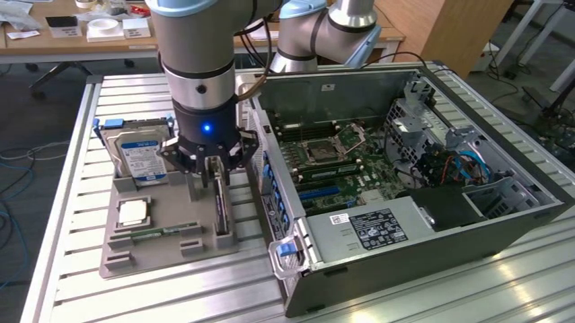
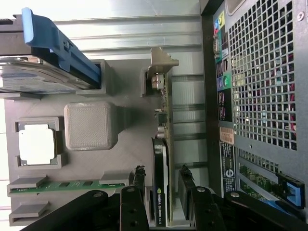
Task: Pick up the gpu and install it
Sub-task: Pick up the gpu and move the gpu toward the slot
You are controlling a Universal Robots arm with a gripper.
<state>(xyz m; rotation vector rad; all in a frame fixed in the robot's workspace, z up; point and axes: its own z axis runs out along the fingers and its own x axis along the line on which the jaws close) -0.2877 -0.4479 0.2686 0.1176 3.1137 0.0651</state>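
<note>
Two fingers (image 2: pixel 139 175) of the gripper (image 1: pixel 213 176) straddle the gpu (image 2: pixel 161 154), open, with a slim gap on either side. The card stands on edge along the grey tray's (image 1: pixel 171 252) edge nearest the computer case (image 1: pixel 404 235). The gripper hides its upper end, and there is little room caseward.

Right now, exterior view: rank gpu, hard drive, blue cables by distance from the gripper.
1. gpu, standing in the tray, straddled by the gripper.
2. hard drive, same tray, toward the exterior view's left.
3. blue cables, inside the case, exterior view's far right.
</note>
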